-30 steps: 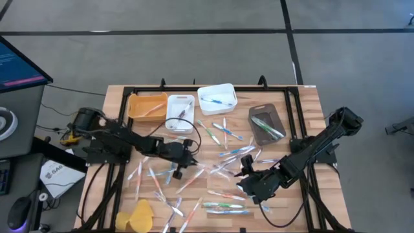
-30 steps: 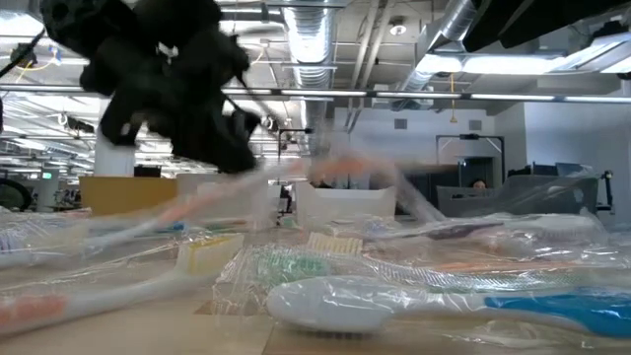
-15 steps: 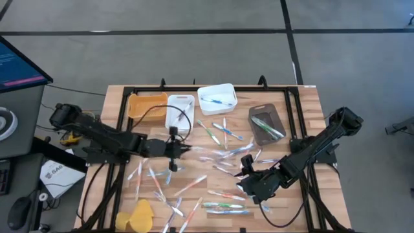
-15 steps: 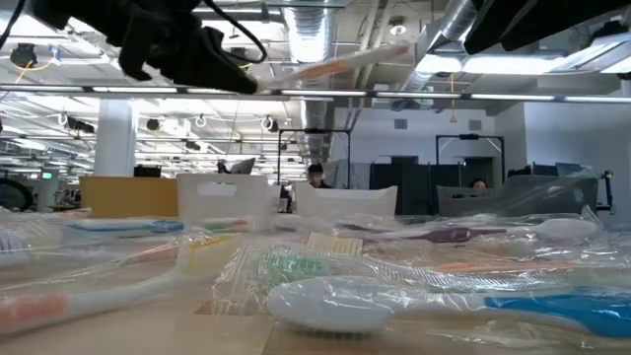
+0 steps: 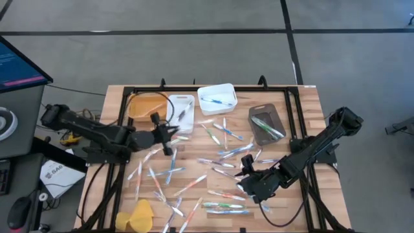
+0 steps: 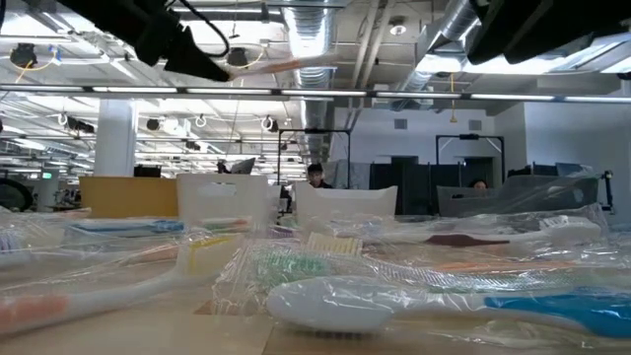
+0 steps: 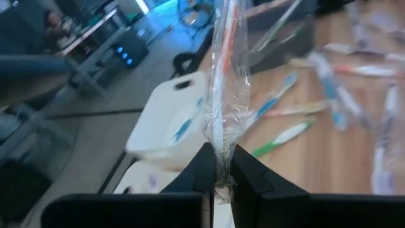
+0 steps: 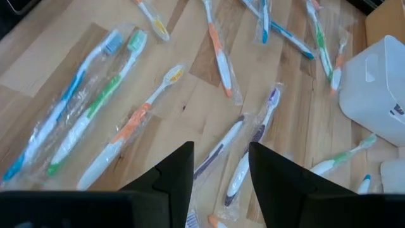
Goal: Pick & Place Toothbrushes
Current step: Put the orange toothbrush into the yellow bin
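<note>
Left hand [image 7: 218,166] pinches a wrapped toothbrush [image 7: 225,82] that juts up from its closed fingers

The high view looks straight down on the whole table [image 5: 304,97], the low view skims level across it, and the right wrist view looks down close on its toothbrushes [image 8: 126,126], while the left looks out across the table and room.

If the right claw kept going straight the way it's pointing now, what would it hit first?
Probably the purple toothbrush lying on the table just ahead of the open right claw, though depth is hard to judge. The white bin sits farther on, off to one side.
</note>
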Available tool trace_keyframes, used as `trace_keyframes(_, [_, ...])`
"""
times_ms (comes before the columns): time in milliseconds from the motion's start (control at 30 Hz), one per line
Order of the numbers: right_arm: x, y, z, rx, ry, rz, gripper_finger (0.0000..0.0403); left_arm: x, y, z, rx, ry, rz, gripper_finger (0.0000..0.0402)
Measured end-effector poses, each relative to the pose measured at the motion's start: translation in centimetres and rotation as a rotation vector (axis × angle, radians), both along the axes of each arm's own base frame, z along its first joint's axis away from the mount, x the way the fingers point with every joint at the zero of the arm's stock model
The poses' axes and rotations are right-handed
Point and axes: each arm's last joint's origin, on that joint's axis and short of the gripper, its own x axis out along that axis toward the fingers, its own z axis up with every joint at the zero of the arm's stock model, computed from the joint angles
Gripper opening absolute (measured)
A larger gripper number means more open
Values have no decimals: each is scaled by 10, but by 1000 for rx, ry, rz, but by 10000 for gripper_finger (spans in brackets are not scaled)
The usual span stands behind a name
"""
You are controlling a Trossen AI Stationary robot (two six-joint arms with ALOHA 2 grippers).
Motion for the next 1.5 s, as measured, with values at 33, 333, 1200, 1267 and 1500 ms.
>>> trace_keyframes(33, [0,-1,-1,-2,3,-2,145,-4,3,0,-7,11,14,12])
trace_keyframes(333, [7,-9,-1,9,-10,-39,145,-30,26,5,-152,228,156,12])
trace_keyframes(1200, [10,-13,-1,74,-19,-119,145,-84,50,55,-219,541,525,12])
trace_keyframes(1267, [10,-13,-1,84,-20,-129,145,-85,52,56,-219,531,547,12])
trace_keyframes(1500, [9,-11,-1,89,-12,-116,145,-99,60,61,-245,476,616,12])
